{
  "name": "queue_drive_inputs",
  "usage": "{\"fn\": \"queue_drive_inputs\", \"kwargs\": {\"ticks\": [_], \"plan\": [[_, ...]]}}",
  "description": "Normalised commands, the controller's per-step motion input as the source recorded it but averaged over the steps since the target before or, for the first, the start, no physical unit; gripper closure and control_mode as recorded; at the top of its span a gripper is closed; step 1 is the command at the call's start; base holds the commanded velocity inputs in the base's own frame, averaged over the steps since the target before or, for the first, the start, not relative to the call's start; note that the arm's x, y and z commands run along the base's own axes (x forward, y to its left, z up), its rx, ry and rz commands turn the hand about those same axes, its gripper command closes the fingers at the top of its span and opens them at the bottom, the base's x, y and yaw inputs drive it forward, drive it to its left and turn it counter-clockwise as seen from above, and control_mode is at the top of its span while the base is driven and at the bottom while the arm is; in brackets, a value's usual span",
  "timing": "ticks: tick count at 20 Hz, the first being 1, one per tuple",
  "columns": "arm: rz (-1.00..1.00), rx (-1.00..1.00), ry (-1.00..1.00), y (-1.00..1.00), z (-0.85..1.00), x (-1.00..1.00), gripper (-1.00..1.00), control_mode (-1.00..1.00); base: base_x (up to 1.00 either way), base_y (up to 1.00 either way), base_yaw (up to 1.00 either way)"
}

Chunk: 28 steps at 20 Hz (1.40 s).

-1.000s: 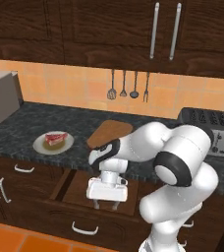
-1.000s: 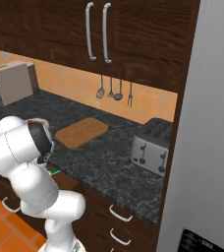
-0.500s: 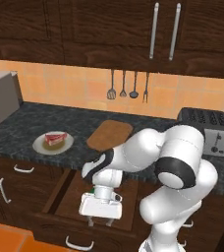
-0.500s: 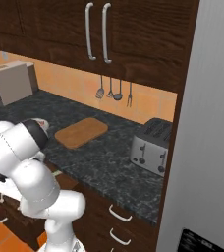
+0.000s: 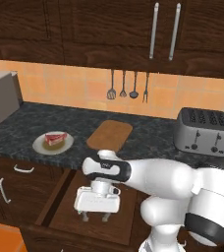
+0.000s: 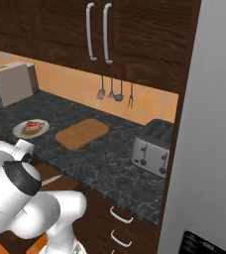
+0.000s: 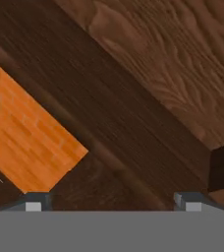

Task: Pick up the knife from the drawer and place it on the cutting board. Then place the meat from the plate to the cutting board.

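Note:
The wide drawer (image 5: 65,211) stands pulled out below the counter, its brown floor showing. My gripper (image 5: 95,216) hangs above it, pointing down, jaws wide and nothing between them. In the hand view the gripper (image 7: 110,203) looks at the drawer's wooden floor (image 7: 182,64) and its dark front wall; both fingertips (image 7: 33,204) are far apart. The knife's blade shows in the drawer. On the counter lies the light-brown cutting board (image 5: 110,135) (image 6: 82,133). Left of it is the plate (image 5: 41,145) (image 6: 20,131) carrying the red meat (image 5: 55,138) (image 6: 34,125).
A silver toaster (image 5: 205,130) (image 6: 152,149) stands right of the board. Dark utensils (image 5: 128,88) hang on the orange tiled wall. A grey appliance (image 5: 3,96) sits at the counter's left end. Narrower drawers with silver handles (image 5: 23,170) flank the open one. Orange floor (image 7: 30,142) shows beyond the drawer's front.
My arm has swung toward the drawer's front, pulling the drawer further open, then lifting the gripper. The jaws stay wide. Board, plate and meat have not moved.

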Motion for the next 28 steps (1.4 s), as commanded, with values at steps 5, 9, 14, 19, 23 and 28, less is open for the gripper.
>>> {"fn": "queue_drive_inputs", "kwargs": {"ticks": [5,9,14,19,23,28], "plan": [[-0.29,-0.2,-0.16,0.24,-0.39,0.93,-1.0,-1.0,0.0,0.0,0.0],[-0.29,-0.24,-0.28,0.24,-0.28,0.66,-1.0,-1.0,0.0,0.0,0.0],[-0.22,-0.08,-0.03,0.01,-0.12,0.67,-1.0,-1.0,0.0,0.0,0.0],[-0.13,-0.02,0.0,-0.02,-0.43,0.46,-1.0,-1.0,0.0,0.0,0.0],[-0.11,-0.05,0.0,0.0,-0.46,0.57,-1.0,-1.0,0.0,0.0,0.0],[-0.08,-0.04,0.0,0.0,-0.37,0.4,-1.0,-1.0,0.0,0.0,0.0]]}}
